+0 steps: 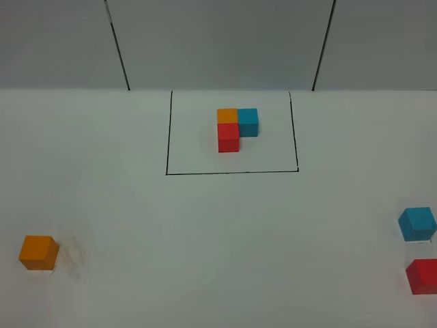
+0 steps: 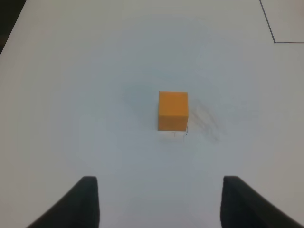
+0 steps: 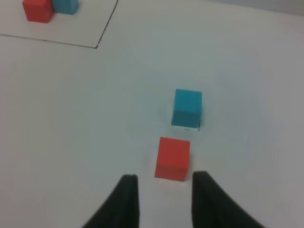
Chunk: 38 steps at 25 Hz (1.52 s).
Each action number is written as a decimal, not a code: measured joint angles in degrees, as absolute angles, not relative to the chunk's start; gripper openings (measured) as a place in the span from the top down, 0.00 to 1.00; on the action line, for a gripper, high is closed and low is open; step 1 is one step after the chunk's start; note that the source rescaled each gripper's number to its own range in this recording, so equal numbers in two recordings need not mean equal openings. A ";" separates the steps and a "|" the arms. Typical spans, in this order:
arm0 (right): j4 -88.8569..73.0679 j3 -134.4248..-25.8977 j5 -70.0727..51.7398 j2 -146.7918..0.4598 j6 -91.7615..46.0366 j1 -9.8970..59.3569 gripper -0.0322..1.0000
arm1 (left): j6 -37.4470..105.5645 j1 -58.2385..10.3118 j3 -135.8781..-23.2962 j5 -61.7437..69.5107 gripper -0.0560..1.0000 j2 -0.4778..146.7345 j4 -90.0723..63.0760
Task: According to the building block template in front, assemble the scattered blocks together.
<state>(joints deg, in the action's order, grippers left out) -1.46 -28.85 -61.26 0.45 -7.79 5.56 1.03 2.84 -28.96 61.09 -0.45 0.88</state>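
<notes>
The building block template (image 1: pixel 234 128) is an L of orange, blue and red cubes inside a black drawn rectangle at the far middle of the table. The scattered orange cube (image 1: pixel 38 252) sits at the near left. The scattered blue cube (image 1: pixel 417 224) and red cube (image 1: pixel 423 276) sit at the near right edge. No gripper shows in the exterior view. My left gripper (image 2: pixel 159 183) is open, with the orange cube (image 2: pixel 173 110) well ahead of it. My right gripper (image 3: pixel 165 176) is open, just short of the red cube (image 3: pixel 172 158); the blue cube (image 3: pixel 187 108) lies beyond.
The white table (image 1: pixel 205 239) meets a grey back wall with two dark seams (image 1: pixel 117 44). A corner of the black frame (image 2: pixel 274 42) shows in the left wrist view. Part of the template (image 3: pixel 38 9) shows in the right wrist view.
</notes>
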 joint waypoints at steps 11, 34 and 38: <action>-1.46 -28.85 -61.26 0.45 -7.79 5.56 0.97 | 1.03 2.84 -28.96 61.09 0.73 -0.45 0.88; -1.46 -28.85 -61.26 0.45 -7.79 5.56 0.97 | -2.81 2.78 -31.24 60.68 0.70 9.03 1.68; -1.46 -28.85 -61.26 0.45 -7.79 5.56 0.97 | -5.09 2.78 -36.43 60.26 0.60 22.45 1.88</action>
<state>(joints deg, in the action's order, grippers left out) -1.46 -28.85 -61.26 0.45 -7.79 5.56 -5.09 2.78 -36.43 60.26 22.45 1.88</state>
